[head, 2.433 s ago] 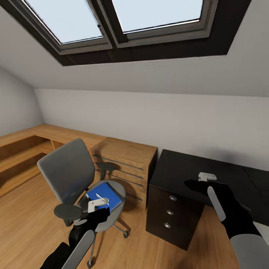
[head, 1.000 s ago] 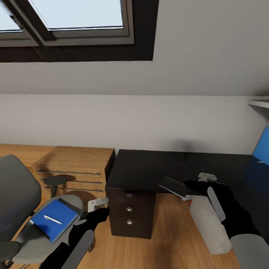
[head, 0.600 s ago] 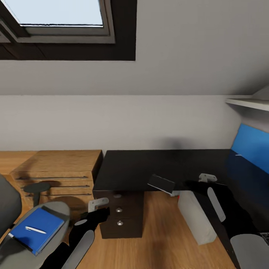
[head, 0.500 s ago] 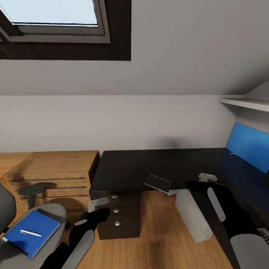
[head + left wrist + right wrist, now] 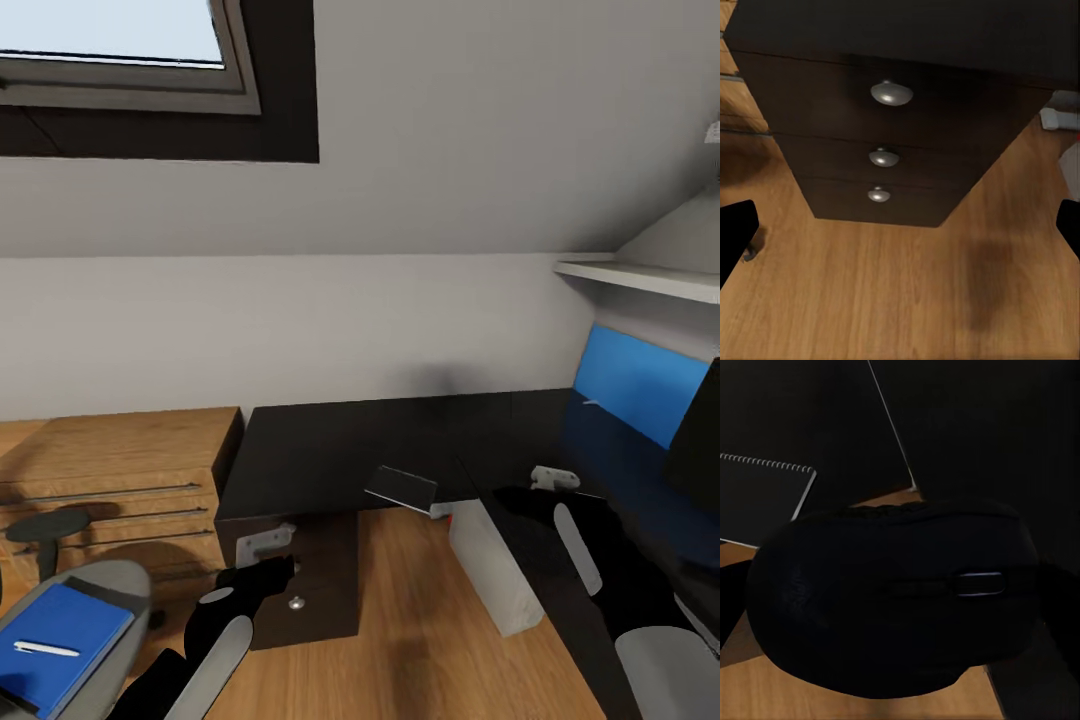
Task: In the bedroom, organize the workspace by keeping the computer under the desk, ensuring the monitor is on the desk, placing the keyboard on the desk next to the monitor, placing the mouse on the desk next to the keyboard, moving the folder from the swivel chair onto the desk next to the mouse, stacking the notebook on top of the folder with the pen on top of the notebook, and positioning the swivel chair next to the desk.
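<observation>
My right gripper (image 5: 528,494) hovers over the black desk (image 5: 340,450) near its inner corner, shut on the black mouse (image 5: 892,607). The dark notebook (image 5: 400,487) lies at the desk's front edge and also appears just beyond the mouse (image 5: 757,502). My left gripper (image 5: 278,568) is open, with nothing between its fingers, in front of the desk's drawers (image 5: 889,157). The blue folder (image 5: 55,650) with the white pen (image 5: 45,650) on it rests on the swivel chair seat (image 5: 110,590) at lower left. The pale computer (image 5: 490,570) stands under the desk. The monitor (image 5: 700,440) is cut off at the right edge.
A light wooden chest (image 5: 110,465) stands left of the desk, with a chair armrest (image 5: 45,525) in front of it. A blue panel (image 5: 635,395) and a white shelf (image 5: 640,280) are on the right wall. Wood floor (image 5: 400,640) lies between the drawers and the computer.
The camera has swung right, so chair, chest and skylight slid left and the computer, blue panel and monitor came into view. Both arms keep their pose; the right gripper still holds the mouse.
</observation>
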You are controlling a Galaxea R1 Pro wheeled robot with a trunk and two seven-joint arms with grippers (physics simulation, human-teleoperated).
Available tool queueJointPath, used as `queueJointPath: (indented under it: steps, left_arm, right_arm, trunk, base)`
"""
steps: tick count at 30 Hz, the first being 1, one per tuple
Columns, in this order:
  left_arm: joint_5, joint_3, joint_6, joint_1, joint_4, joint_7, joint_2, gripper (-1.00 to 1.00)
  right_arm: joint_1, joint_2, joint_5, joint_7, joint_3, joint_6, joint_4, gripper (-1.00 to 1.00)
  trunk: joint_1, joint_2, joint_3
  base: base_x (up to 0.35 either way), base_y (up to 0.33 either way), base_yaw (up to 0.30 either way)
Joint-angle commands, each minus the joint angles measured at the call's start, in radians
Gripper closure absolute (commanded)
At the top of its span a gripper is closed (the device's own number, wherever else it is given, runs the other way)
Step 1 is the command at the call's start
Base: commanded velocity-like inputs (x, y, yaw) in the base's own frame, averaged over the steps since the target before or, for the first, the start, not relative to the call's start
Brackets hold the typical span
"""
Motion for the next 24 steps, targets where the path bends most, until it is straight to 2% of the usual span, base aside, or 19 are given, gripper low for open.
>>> queueJointPath:
  steps: [1,8,11,12,13,15,16,17,18,19,22,24]
  left_arm:
    - [0.008,-0.002,0.001,-0.001,-0.001,0.009,0.001,-1.0]
    - [0.008,-0.002,0.001,-0.001,-0.001,0.009,0.001,-1.0]
    - [0.008,-0.002,0.001,-0.001,-0.001,0.009,0.001,-1.0]
    - [0.008,-0.002,0.001,-0.001,-0.001,0.009,0.001,-1.0]
    - [0.008,-0.002,0.001,-0.001,-0.001,0.009,0.001,-1.0]
    - [0.008,-0.002,0.001,-0.001,-0.001,0.009,0.002,-1.0]
    - [0.008,-0.002,0.001,-0.001,-0.001,0.009,0.002,-1.0]
    - [0.008,-0.002,0.001,-0.001,-0.001,0.009,0.002,-1.0]
    - [0.009,-0.002,0.001,-0.001,-0.001,0.009,0.001,-1.0]
    - [0.009,-0.002,0.001,-0.001,-0.001,0.009,0.001,-1.0]
    - [0.009,-0.002,0.001,-0.001,-0.001,0.009,0.001,-1.0]
    - [0.008,-0.002,0.001,-0.001,-0.001,0.009,0.001,-1.0]
  right_arm:
    - [-0.001,0.0,-0.006,-0.003,0.0,0.005,-0.001,1.0]
    - [-0.001,-0.004,0.0,0.004,0.007,0.006,0.001,1.0]
    - [-0.001,-0.007,0.025,0.007,0.01,0.005,0.013,1.0]
    - [-0.001,-0.008,0.046,0.008,0.011,0.002,0.021,1.0]
    - [-0.001,-0.008,0.106,0.035,0.016,-0.021,0.042,1.0]
    - [-0.001,-0.009,0.145,0.077,0.026,-0.045,0.061,1.0]
    - [-0.001,-0.009,0.191,0.133,0.037,-0.073,0.085,1.0]
    - [-0.001,-0.009,0.208,0.153,0.039,-0.083,0.093,1.0]
    - [-0.001,-0.009,0.308,0.253,0.044,-0.141,0.137,1.0]
    - [-0.001,-0.01,0.347,0.289,0.044,-0.166,0.152,1.0]
    - [-0.001,-0.01,0.421,0.352,0.044,-0.231,0.187,1.0]
    - [-0.001,-0.01,0.445,0.369,0.043,-0.27,0.208,1.0]
  trunk:
    - [0.0,-0.001,-0.001]
    - [0.0,-0.001,0.002]
    - [0.0,-0.001,0.002]
    - [0.0,-0.001,0.002]
    - [0.0,-0.001,0.002]
    - [0.0,-0.001,0.002]
    - [0.0,-0.001,0.002]
    - [0.0,-0.001,0.002]
    - [0.0,-0.001,0.002]
    - [0.0,-0.001,0.002]
    - [0.0,-0.001,0.002]
    - [0.0,-0.001,0.002]
  base:
    - [0.0,0.0,-0.148]
    - [0.0,0.0,-0.236]
    - [0.0,0.0,-0.284]
    - [0.0,0.0,-0.289]
    - [0.0,0.0,-0.293]
    - [0.0,0.0,-0.294]
    - [0.0,0.0,-0.295]
    - [0.0,0.0,-0.295]
    - [0.0,0.0,-0.296]
    - [0.0,0.0,-0.296]
    - [0.0,0.0,-0.291]
    - [0.0,0.0,-0.195]
